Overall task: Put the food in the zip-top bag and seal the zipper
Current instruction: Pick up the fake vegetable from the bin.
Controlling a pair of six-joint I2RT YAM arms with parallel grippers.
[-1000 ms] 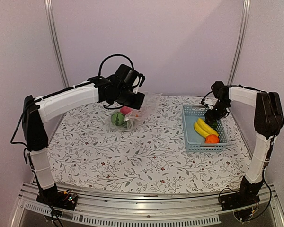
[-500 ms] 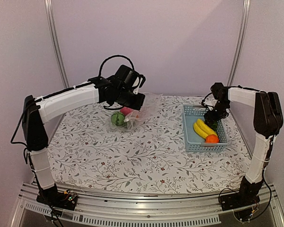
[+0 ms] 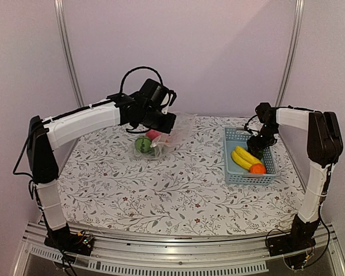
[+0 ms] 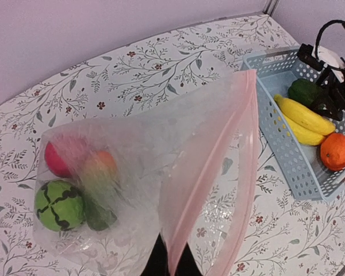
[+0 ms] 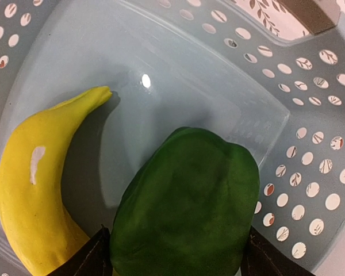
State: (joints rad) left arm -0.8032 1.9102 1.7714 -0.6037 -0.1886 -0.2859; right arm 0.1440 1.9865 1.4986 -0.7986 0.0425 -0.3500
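My left gripper (image 4: 171,265) is shut on the pink zipper (image 4: 218,167) at the mouth edge of the clear zip-top bag (image 4: 161,138) and holds it up; it also shows from above (image 3: 164,122). Inside the bag lie a green round one (image 4: 59,205), a red apple (image 4: 56,159), an orange-toned piece (image 4: 100,165) and a dark green piece (image 4: 98,215). My right gripper (image 5: 175,259) is down in the light-blue basket (image 3: 233,175), its fingers against both sides of a dark green pepper (image 5: 187,207). Yellow bananas (image 3: 244,156) and an orange (image 3: 257,168) lie beside it.
The basket stands at the table's right side, the bag at the back middle (image 3: 167,138). The floral tablecloth (image 3: 172,195) covers the table. Metal frame posts (image 3: 66,52) rise at the back corners.
My right gripper has sunk a little lower in the basket and the basket has shifted slightly. The left arm and the bag have not moved.
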